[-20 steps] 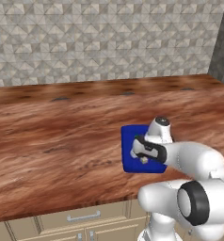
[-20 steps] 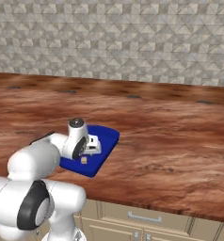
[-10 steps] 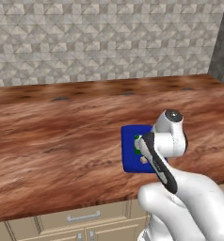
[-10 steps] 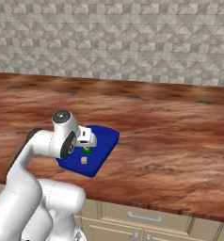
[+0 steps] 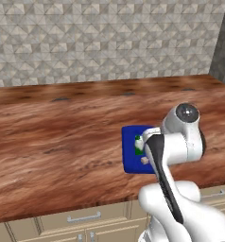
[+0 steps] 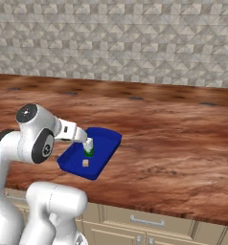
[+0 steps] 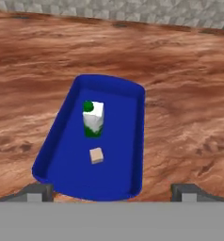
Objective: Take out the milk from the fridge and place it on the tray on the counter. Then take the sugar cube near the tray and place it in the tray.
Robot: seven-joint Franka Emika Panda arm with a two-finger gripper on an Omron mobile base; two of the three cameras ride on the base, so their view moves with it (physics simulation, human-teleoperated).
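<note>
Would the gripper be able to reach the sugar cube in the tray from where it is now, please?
Probably yes. The gripper is open above the tray's near end, and the sugar cube lies bare, apart from the upright milk behind it.

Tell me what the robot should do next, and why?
Probably just lift the open gripper a little higher and stop. The small green and white milk container and tiny beige sugar cube both already sit in the bright blue tray, with nothing held.
</note>
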